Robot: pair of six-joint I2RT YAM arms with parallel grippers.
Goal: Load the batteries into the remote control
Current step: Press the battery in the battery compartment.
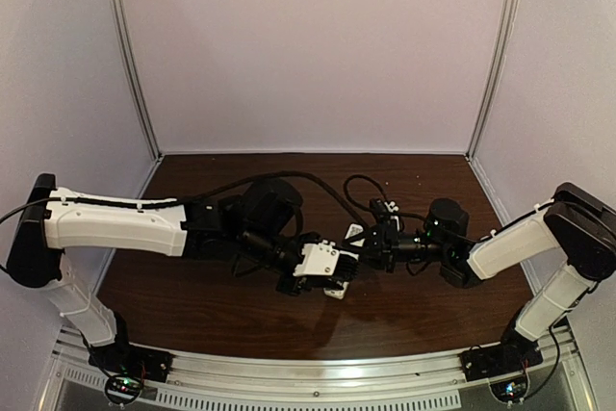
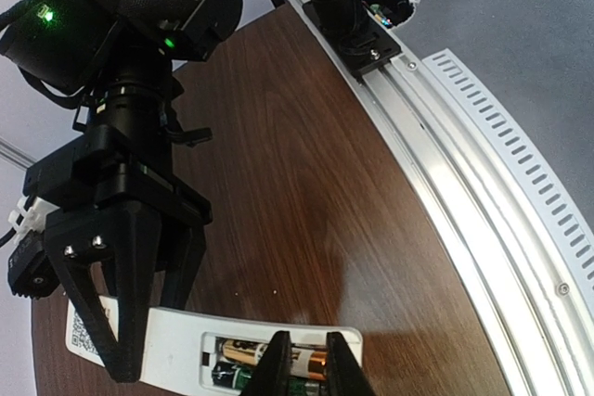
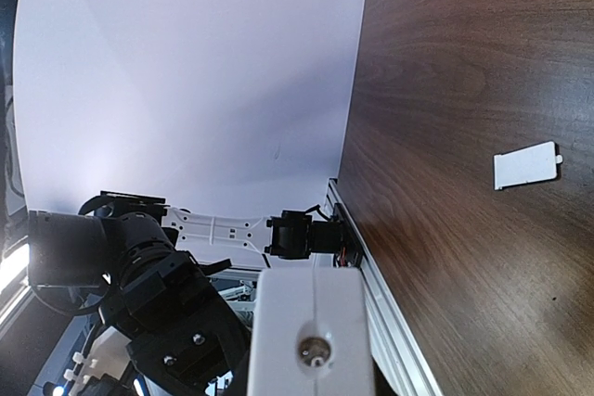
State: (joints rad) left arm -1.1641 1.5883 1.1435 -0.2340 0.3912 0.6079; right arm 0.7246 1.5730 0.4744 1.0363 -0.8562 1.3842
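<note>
the left tool (image 2: 306, 370) hovers with jaws nearly together over the opened back of the remote control (image 2: 181, 345), its tips at the copper end of the upper of two batteries (image 2: 249, 351); whether it pinches or merely presses that cell cannot be told. the right tool (image 2: 144, 336) clamps the remote's other end, steadying it in the air well above mid-tabletop (image 2: 306, 183). both cells appear to lie inside, so seating looks like the step in hand. next likely calls for a firm downward press, then fetching the white cover piece (image 3: 527, 166) lying well apart.
</note>
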